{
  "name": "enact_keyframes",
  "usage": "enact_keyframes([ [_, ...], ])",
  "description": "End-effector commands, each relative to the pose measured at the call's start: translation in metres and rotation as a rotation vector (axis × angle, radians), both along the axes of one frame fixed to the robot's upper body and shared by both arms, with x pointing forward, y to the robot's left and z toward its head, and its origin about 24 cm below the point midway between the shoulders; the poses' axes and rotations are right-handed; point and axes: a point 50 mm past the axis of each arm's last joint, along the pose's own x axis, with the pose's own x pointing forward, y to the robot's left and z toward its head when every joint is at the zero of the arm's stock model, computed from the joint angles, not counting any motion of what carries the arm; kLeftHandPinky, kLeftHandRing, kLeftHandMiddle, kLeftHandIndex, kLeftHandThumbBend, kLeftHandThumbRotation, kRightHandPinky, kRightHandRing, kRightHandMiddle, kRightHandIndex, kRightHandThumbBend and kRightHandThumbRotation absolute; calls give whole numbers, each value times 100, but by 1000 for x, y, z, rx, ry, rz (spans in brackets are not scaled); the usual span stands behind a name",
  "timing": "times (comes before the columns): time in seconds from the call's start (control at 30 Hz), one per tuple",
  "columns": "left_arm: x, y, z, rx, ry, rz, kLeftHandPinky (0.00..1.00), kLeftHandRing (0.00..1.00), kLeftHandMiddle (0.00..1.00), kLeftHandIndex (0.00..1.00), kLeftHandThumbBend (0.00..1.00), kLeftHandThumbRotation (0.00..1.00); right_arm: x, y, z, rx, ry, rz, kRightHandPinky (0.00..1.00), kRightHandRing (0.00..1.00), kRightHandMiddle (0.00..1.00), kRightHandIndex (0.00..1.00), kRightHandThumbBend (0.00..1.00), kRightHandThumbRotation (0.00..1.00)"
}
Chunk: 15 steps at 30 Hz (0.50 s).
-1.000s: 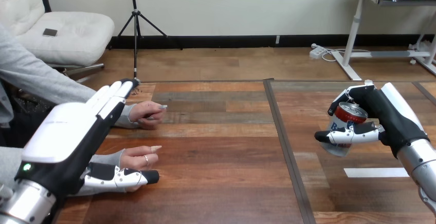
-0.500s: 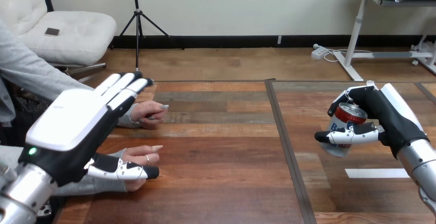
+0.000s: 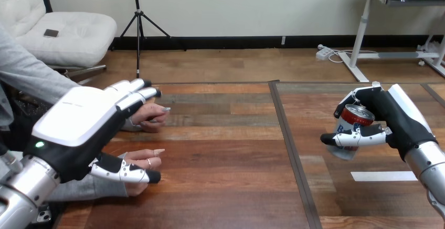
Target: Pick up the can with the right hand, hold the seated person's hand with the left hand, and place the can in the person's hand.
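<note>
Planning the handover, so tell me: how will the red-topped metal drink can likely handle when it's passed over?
The red-topped metal drink can is smooth and round, so it may slip, or roll if laid sideways. The right hand carries it tilted with fingers curled round it, so it is probably light. Its metal walls could dent under a hard squeeze.

Wall: plain cream-painted wall (image 3: 236, 3), black skirting board (image 3: 236, 42) along its foot.
Floor: brown wood-plank floor (image 3: 236, 63).
Left: white tufted cushioned chair (image 3: 68, 34); slim black tripod stand (image 3: 138, 24) beside it.
Right: white metal-legged desk (image 3: 362, 34).
Foreground: wooden table of mixed brown planks (image 3: 220, 134), white tape strip (image 3: 384, 176).
</note>
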Motion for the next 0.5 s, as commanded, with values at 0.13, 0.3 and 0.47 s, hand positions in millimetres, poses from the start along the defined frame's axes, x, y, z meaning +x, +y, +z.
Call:
enact_keyframes([
  [0.13, 14, 6, 5, 98, 24, -9, 70, 89, 91, 86, 100, 49, 12, 3, 27, 10, -99, 16, 28, 31, 39, 42, 84, 0],
  [0.3, 18, 9, 1, 123, 53, -7, 71, 88, 91, 86, 100, 48, 12, 3, 27, 1, -103, 19, 27, 30, 38, 42, 84, 0],
  [0.47, 20, 12, -2, 131, 84, -2, 72, 88, 91, 86, 100, 48, 11, 3, 27, -4, -106, 19, 27, 29, 38, 42, 85, 0],
])
